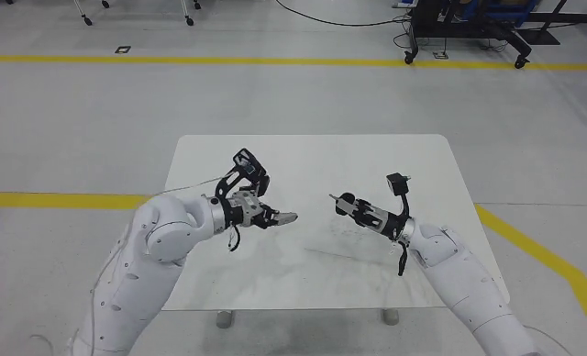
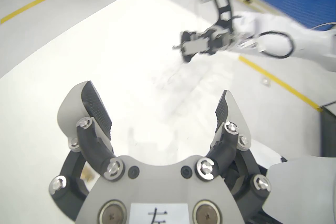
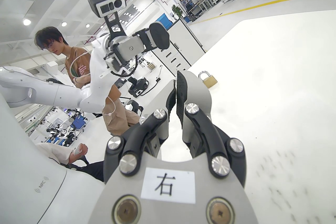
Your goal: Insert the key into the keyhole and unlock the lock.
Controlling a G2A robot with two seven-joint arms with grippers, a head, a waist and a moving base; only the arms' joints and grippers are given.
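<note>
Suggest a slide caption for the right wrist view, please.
Right gripper, jaws shut on the key, held over the white table, padlock lying ahead.

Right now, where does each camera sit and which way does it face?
Top: above the arms, looking down at the table; both arms show.
Left wrist: behind the open left tool, looking across the table at the right tool, shut on a key.
Right wrist: behind the right tool, looking past a padlock toward the left arm.
Shared: each wrist view shows the other arm's tool.
</note>
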